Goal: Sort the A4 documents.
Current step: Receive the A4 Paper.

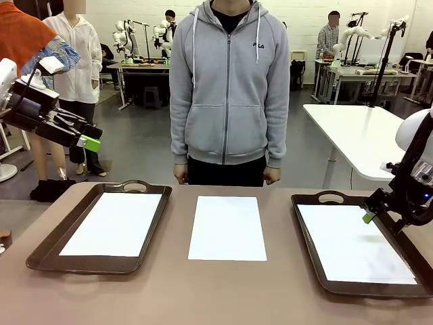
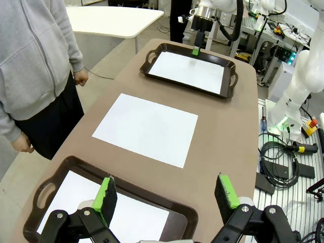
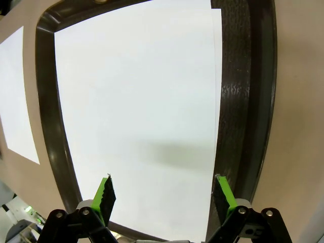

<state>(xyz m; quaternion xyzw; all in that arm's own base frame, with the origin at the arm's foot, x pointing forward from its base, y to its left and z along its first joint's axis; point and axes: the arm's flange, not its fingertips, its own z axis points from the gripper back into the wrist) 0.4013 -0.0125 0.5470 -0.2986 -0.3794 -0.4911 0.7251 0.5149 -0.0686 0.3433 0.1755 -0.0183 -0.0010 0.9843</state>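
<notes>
Front view: centre sheet (image 1: 227, 228) lies on bare table (image 1: 203, 291) between both trays, edges free. Left gripper (image 2: 166, 195) and right gripper (image 3: 163, 194): fingers apart, empty.

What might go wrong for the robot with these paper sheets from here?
Likely risks:
1. The right gripper hangs open just over the sheet in the right tray; thin paper lying flat may crease or slip when pinched.
2. The middle sheet lies on the bare table, hard to get fingers under.
</notes>
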